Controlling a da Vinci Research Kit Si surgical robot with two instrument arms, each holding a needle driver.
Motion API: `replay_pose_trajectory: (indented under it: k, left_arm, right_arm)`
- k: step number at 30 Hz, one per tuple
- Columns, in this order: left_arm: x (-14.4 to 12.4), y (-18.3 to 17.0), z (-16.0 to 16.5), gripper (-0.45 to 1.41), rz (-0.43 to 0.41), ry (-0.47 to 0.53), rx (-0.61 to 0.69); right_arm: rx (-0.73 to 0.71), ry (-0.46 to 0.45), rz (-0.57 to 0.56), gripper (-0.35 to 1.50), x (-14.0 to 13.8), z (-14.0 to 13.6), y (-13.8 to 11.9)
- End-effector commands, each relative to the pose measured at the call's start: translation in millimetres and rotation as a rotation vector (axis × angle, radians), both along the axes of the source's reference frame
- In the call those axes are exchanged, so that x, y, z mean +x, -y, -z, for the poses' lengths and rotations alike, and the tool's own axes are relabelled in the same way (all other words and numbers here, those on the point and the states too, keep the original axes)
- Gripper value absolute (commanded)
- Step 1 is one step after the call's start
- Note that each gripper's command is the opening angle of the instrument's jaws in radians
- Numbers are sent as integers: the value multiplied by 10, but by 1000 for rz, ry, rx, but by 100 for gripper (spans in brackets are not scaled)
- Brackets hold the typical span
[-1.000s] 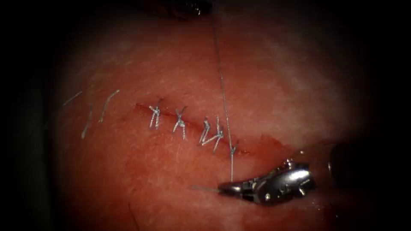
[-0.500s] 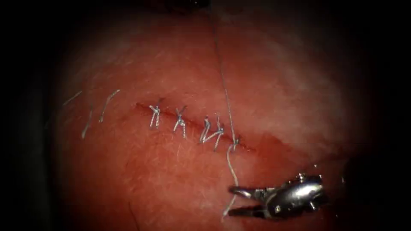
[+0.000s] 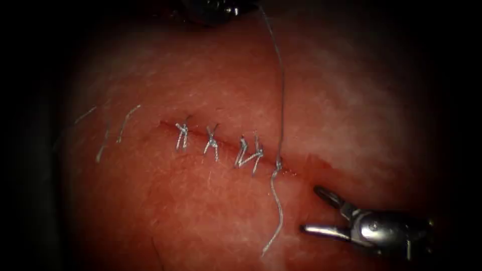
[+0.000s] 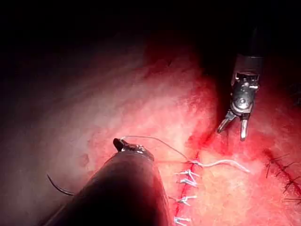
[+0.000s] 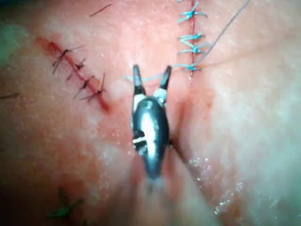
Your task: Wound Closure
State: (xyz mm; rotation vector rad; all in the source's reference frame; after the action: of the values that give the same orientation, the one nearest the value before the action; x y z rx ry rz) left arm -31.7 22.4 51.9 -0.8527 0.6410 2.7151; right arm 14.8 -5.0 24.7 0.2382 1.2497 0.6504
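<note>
1. Right tool (image 3: 321, 211) first: its jaws stand spread apart and hold nothing, low and to the right of the cut (image 3: 226, 145) in the endoscope view. A second ago they were clamped on the thread's short end; half a second ago they had parted, and now the tool has backed off to the right, well clear of the thread. The right wrist view shows the same tool (image 5: 150, 77) splayed wide above bare tissue.

2. Left tool (image 3: 221, 7) sits at the upper edge, dark and mostly hidden; the long strand of thread (image 3: 282, 90) runs up to it. In the left wrist view the strand ends right at that tool's tip (image 4: 123, 143), so it looks gripped there, though I can't make out the jaws themselves.

3. Freed tail (image 3: 275, 216) now lies slack and wavy on the tissue (image 3: 351, 100) below the cut, where it was pulled straight a second ago.

4. Knot (image 3: 277, 164) sits on the cut line, just right of the four finished stitches (image 3: 216, 143).

5. My read: the newest throw is down, with the tension let go on the short side.

6. Needle: I can't pick it out with any certainty; nothing curved shows in either set of jaws.
</note>
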Motion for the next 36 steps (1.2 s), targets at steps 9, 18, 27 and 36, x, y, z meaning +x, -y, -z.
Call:
replay_pose_trajectory:
  k: [9,18,27,36]
  left_arm:
    - [-20,28,45,-45,-24,4,-19]
    - [-29,46,64,-45,-31,11,-25]
    - [-36,55,73,-45,-48,1,-37]
    - [-45,64,86,-45,-54,-3,-41]
  right_arm:
    - [125,44,-104,128,22,-37,-19]
    - [128,57,-89,130,49,-65,-40]
    - [125,74,-73,130,75,-89,-46]
    - [124,73,-73,130,76,-93,-50]
